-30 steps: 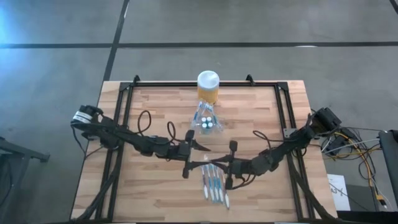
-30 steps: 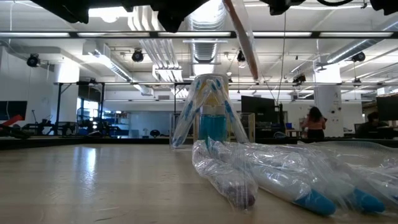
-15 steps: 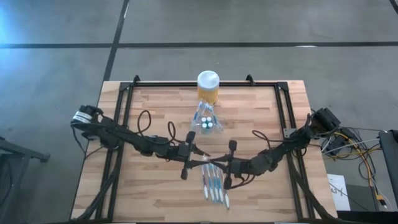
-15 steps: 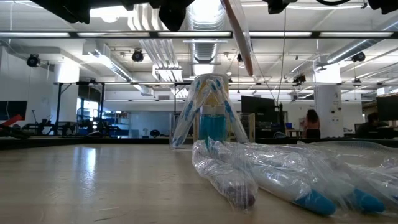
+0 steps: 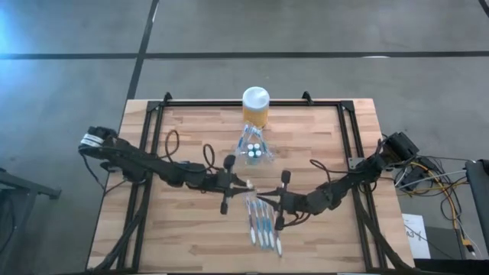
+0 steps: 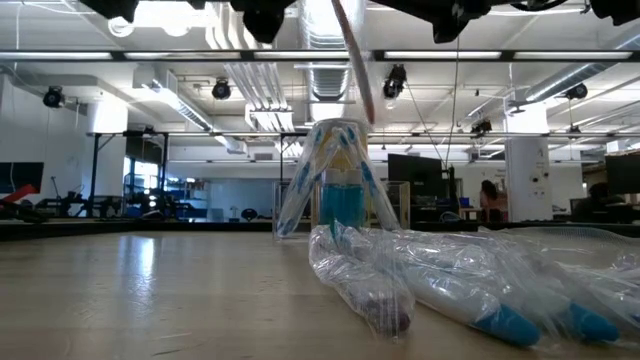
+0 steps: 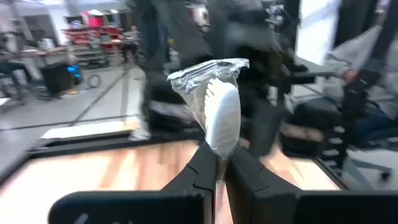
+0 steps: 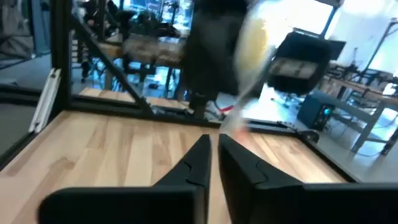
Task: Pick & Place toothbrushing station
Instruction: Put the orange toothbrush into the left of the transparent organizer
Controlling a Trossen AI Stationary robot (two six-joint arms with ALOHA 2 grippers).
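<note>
The toothbrushing station (image 5: 254,150) is a small clear holder with several toothbrushes leaning in it; it stands on the table's middle, also in the low view (image 6: 335,185). My left gripper (image 5: 243,183) hovers near it, shut on a plastic-wrapped toothbrush (image 7: 222,115) that slants down in the low view (image 6: 355,60). My right gripper (image 5: 267,200) hangs just right of it, its fingers (image 8: 198,158) close together with nothing seen between them. The toothbrush shows as a blur beyond them; I cannot tell whether it touches them. My left gripper pinches the wrapped toothbrush between its two fingers just under its broad white end (image 7: 219,152), which sticks out past the fingertips in crinkled wrap. The fingers come level from the table's left. The toothbrush is lifted clear and slanted, its lower end (image 6: 368,112) hanging above the station.
A yellow jar with a white lid (image 5: 256,107) stands behind the station at the far edge. Several separately wrapped toothbrushes (image 5: 263,225) lie in a row near the front edge, filling the low view's right (image 6: 470,285). Black frame rails (image 5: 153,145) run along both table sides.
My left gripper has drawn a little toward the table's left and upward, taking the toothbrush with it. In the low view the slanted toothbrush has shifted toward the table's left. My right gripper has stayed in place.
</note>
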